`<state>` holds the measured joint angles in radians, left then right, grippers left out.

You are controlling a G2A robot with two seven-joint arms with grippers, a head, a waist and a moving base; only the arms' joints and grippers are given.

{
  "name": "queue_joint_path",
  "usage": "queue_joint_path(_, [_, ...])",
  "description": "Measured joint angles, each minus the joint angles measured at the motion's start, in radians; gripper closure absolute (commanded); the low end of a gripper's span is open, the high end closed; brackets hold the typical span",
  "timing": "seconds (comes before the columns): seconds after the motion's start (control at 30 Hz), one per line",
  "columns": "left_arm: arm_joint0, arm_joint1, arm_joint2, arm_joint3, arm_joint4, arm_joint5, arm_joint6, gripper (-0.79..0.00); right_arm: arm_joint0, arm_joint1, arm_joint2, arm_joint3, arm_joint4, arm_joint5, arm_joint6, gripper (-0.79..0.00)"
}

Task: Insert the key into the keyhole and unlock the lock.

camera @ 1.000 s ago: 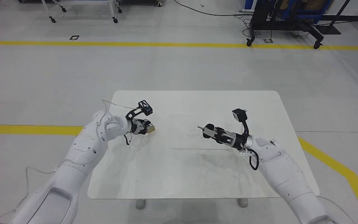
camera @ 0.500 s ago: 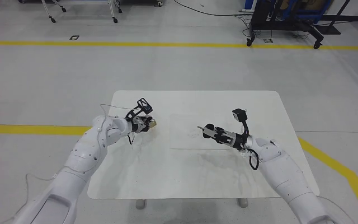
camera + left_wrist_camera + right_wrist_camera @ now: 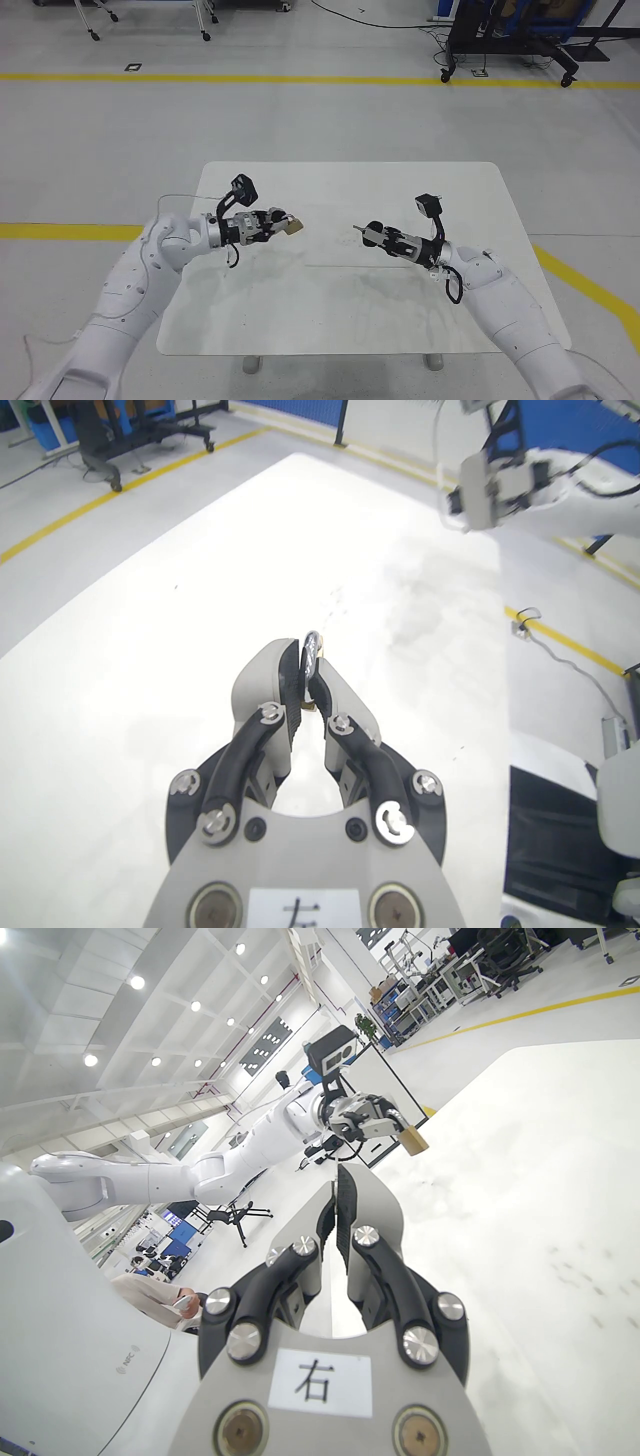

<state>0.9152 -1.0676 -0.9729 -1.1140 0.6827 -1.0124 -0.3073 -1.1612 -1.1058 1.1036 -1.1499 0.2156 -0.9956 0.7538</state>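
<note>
The lock (image 3: pixel 291 226), small, stiff brass and likely heavy for its size, is held left of centre above the tabletop (image 3: pixel 400 300), its shackle (image 3: pixel 311 650) clamped in the left claw (image 3: pixel 279 224). The key (image 3: pixel 357 230), thin and judged slippery, is pinched in the right claw (image 3: pixel 372 234), tip protruding, well apart.
</note>
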Motion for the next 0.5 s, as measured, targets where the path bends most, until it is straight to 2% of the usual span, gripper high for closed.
queue_joint_path(0.1, [0.008,0.015,0.043,-0.032,-0.134,0.000,-0.009,0.000,-0.024,-0.007,0.010,-0.066,-0.027,0.067,-0.121,0.000])
queue_joint_path(0.23, [-0.030,0.015,0.115,0.008,-0.325,0.000,-0.045,0.000,-0.028,-0.027,-0.025,-0.132,-0.061,0.089,-0.244,0.000])
queue_joint_path(0.33, [-0.055,0.013,0.137,0.038,-0.335,0.000,-0.068,0.000,-0.026,-0.031,-0.036,-0.136,-0.053,0.083,-0.259,0.000])
queue_joint_path(0.5, [-0.054,0.013,0.135,0.036,-0.333,0.000,-0.067,0.000,-0.026,-0.030,-0.035,-0.135,-0.054,0.084,-0.256,0.000])
